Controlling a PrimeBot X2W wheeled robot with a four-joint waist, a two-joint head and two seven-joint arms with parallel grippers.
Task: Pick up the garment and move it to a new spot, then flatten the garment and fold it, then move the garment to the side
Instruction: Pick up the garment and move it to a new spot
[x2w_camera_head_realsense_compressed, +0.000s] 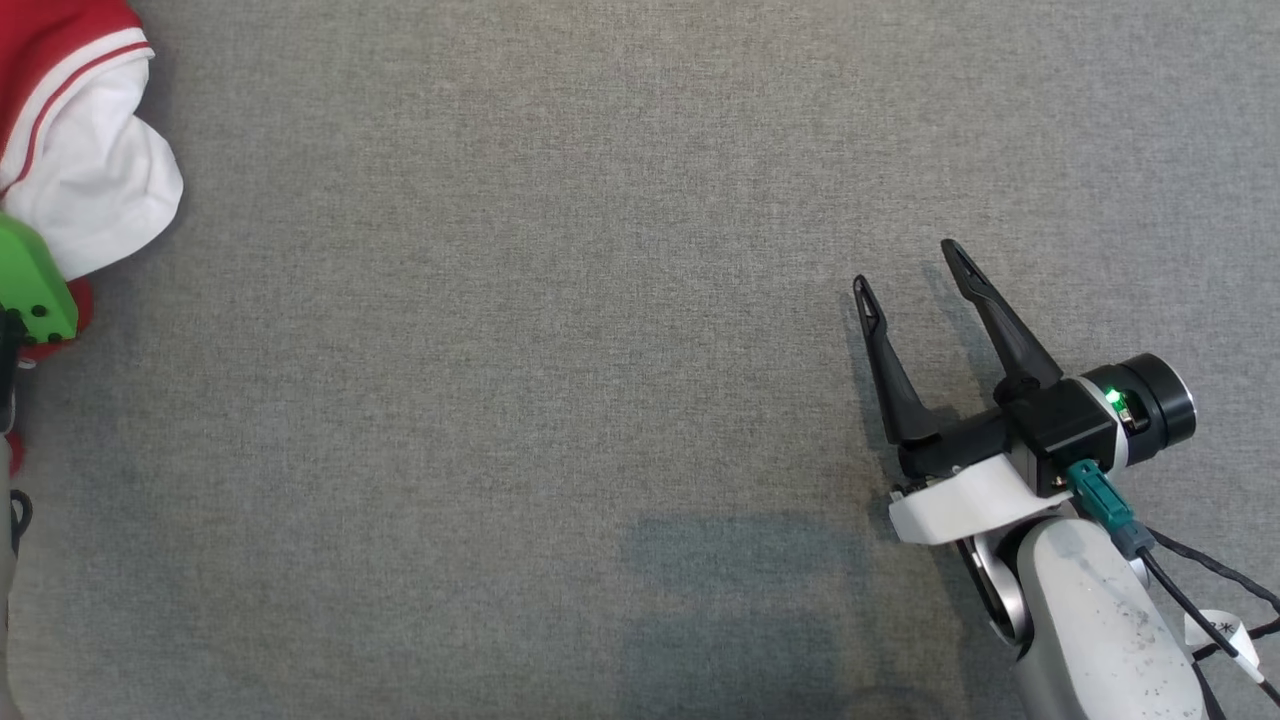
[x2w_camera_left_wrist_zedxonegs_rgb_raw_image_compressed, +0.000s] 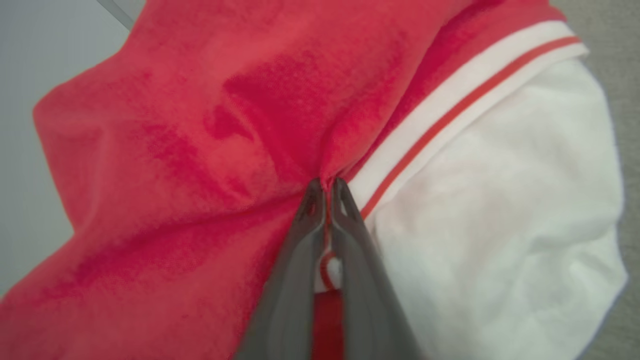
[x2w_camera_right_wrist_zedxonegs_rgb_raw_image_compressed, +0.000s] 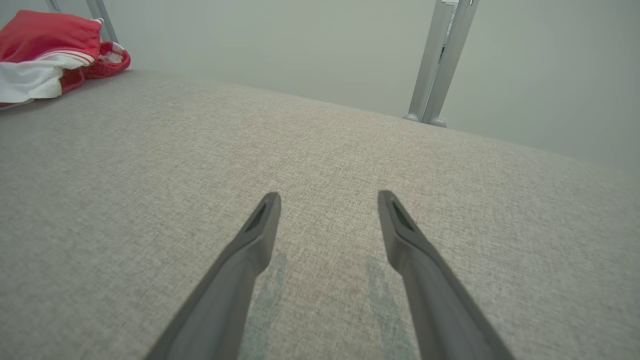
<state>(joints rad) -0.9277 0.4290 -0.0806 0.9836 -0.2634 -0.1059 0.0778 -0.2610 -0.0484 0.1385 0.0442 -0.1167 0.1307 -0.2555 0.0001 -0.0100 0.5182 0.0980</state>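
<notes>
**Grasp at the start of the pick-up.** The left gripper (x2w_camera_left_wrist_zedxonegs_rgb_raw_image_compressed: 327, 186) is closed on a small pinch of the garment (x2w_camera_left_wrist_zedxonegs_rgb_raw_image_compressed: 175, 150), at the seam where red cloth meets the white, red-striped band. The garment lies bunched at the far left corner of the grey table (x2w_camera_head_realsense_compressed: 600, 400), close to its edge. The right gripper (x2w_camera_head_realsense_compressed: 906, 265), fingers spread apart and holding nothing, hovers low over the table near its right side.

Likely hazards:
- The pinch is shallow, so the fold may slip free on lifting.
- Several layers may be caught together, which would hinder flattening.
- Loose cloth by the edge may slide off.
</notes>
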